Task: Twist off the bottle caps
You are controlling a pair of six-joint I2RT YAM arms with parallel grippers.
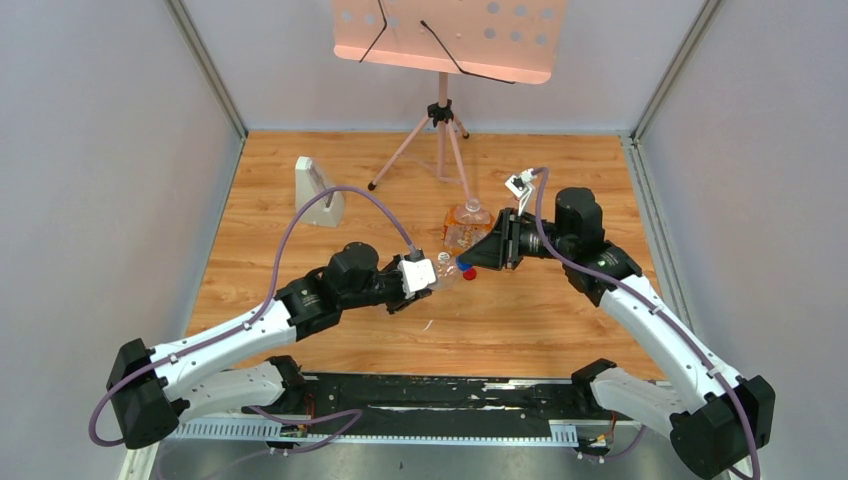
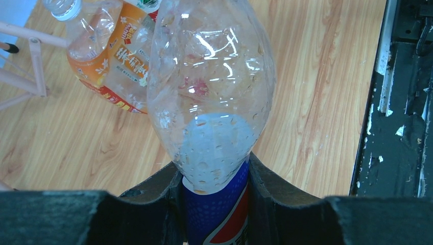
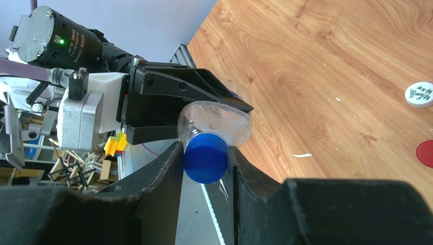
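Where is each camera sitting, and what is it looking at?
Top: above and behind the arms, looking down at the table; both arms show whole.
Left wrist: on that wrist, looking along the left tool at the Pepsi bottle it clamps.
Right wrist: on that wrist, looking past the right tool at the blue cap it grips.
Shared: both wrist views show the Pepsi bottle.

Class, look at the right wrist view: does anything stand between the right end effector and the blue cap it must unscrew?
Nothing visible does. The right end effector has its fingers pressed against both sides of the blue cap, while the left end effector grips the Pepsi bottle by its body.
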